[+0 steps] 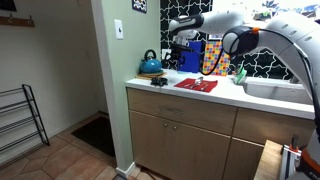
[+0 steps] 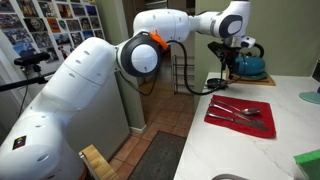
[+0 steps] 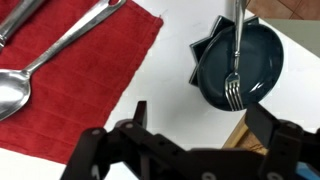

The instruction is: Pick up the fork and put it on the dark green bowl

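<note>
While the fork (image 3: 235, 60) is lying in the dark green bowl (image 3: 262, 55) in the wrist view, its long axis is running almost straight up and down the picture. The tines are pointing down toward the gripper (image 3: 200, 120) and the handle is passing over the far rim. The fingers (image 3: 140, 112) are standing spread wide and gripping nothing. The fork is sitting apart from them, above the gap and nearer the finger on the picture's right. A red cloth (image 3: 90, 60) carrying a spoon (image 3: 12, 92) and other cutlery is lying beside the bowl on the white tabletop (image 3: 170, 95). In an exterior view, the arm (image 1: 235, 22) is reaching over the tabletop toward a teal kettle (image 1: 150, 66), with the red cloth (image 1: 196, 85) lying just beside it; the fork is too small to make out. In an exterior view, the arm is hanging above the tabletop end by the kettle (image 2: 252, 66). The cloth (image 2: 240, 113) is lying nearer the camera, and the printing on the wall pictures (image 2: 60, 25) is too small to read.
</note>
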Robot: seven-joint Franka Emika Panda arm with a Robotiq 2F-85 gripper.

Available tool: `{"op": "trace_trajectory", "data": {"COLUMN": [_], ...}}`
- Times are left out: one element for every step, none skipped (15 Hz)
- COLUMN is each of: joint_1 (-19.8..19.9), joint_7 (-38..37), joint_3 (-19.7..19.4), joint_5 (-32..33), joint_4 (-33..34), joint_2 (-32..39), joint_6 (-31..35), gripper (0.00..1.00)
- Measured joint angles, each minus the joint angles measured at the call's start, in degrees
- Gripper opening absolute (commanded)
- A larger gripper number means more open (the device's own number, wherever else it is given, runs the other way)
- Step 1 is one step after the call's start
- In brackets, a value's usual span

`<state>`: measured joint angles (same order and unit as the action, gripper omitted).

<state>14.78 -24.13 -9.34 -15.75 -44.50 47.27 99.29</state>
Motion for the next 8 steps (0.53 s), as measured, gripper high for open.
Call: {"op": "trace_trajectory", "data": {"joint_1": [0.6, 1.1, 1.6, 2.1, 2.5, 2.9, 3.3, 3.4], "joint_7": [-1.0, -1.9, -3.0, -4.0, -4.9, -5.8, -6.6, -7.2], "joint_3": [-0.2, -0.3, -0.4, -0.4, -0.5, -0.5, -0.5, -0.6], "joint_5": [-0.2, -0.3, -0.5, -0.8, -1.2, -1.6, -1.8, -1.8], "joint_4": [-0.5, -1.2, -2.0, -3.2, -4.4, -5.9, -7.5, -9.3], "joint_2": [-0.7, -1.4, -2.1, -2.9, -3.9, -4.9, -6.0, -7.3], "joint_6": [-0.4, -0.6, -0.7, -0.7, -0.8, -0.8, -0.8, -0.8], "gripper": [1.0, 1.0, 1.0, 1.0, 1.0, 1.0, 1.0, 1.0]}}
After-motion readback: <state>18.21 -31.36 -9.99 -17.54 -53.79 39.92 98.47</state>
